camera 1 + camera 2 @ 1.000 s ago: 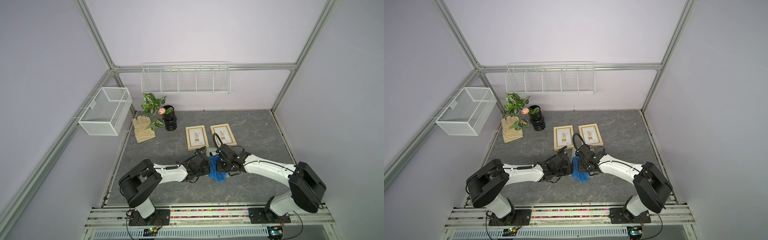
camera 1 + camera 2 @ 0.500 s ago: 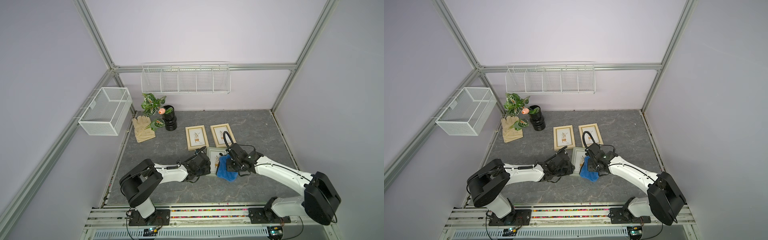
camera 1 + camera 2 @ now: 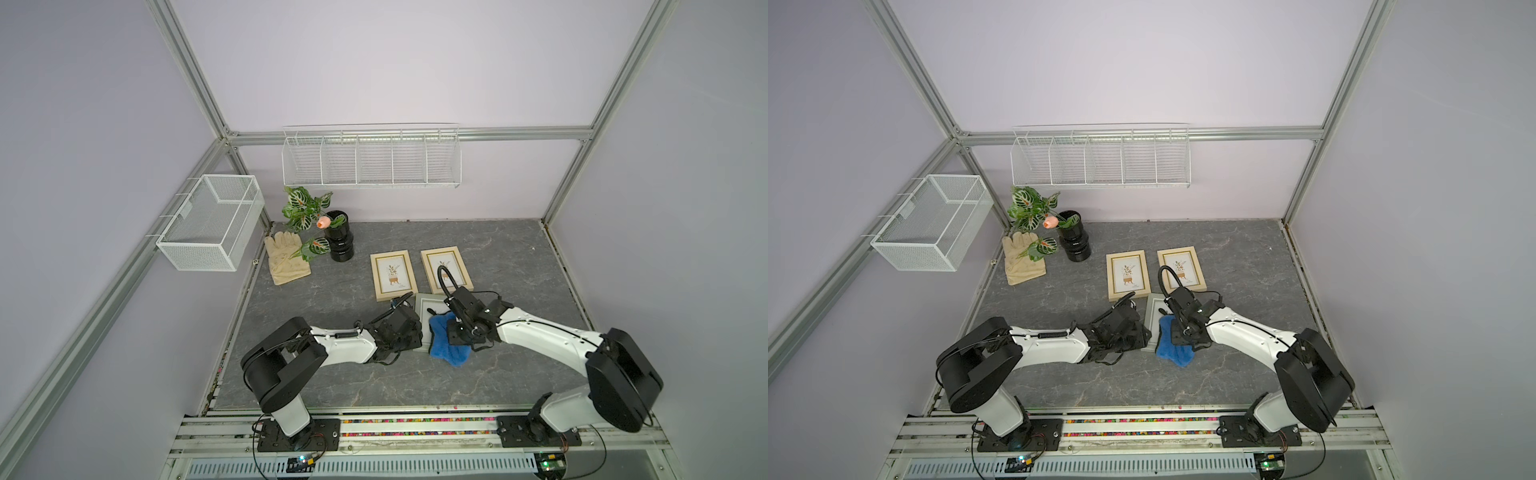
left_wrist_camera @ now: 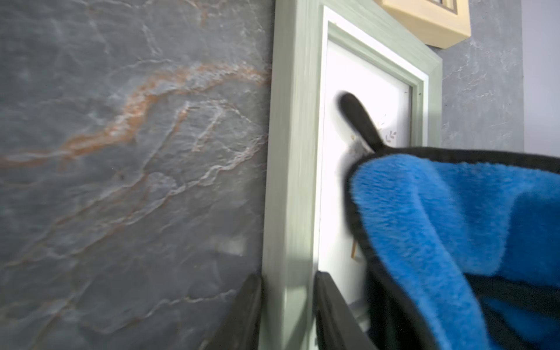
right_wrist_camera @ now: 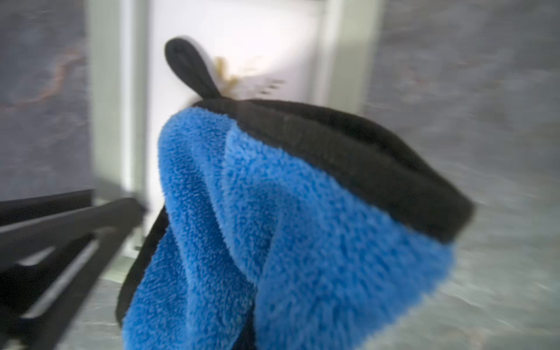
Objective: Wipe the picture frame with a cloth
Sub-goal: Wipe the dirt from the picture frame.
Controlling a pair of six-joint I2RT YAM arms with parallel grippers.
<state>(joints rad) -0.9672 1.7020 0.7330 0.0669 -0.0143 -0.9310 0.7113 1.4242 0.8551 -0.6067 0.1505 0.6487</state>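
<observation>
A grey-green picture frame [image 3: 424, 306] lies flat near the front middle of the table in both top views [image 3: 1153, 308]. My left gripper [image 4: 288, 306] is shut on its left rail, one finger on each side of the rail. A plush blue cloth [image 3: 449, 345] with a black edge and loop covers the frame's lower right part. The right gripper [image 3: 456, 332] is pressed down into the cloth [image 5: 303, 227] and shut on it. The cloth hides that gripper's fingers in the right wrist view.
Two wooden picture frames [image 3: 393, 275] [image 3: 446, 268] lie just behind the grey-green one. A black vase with a plant [image 3: 338, 243] and a beige glove [image 3: 286, 259] sit at the back left. A wire basket [image 3: 212, 226] hangs on the left wall and a wire shelf [image 3: 371, 156] on the back wall.
The right gripper has dragged the cloth rightwards across the frame, then a little back to the left. The left arm has kept its hold and stayed in place.
</observation>
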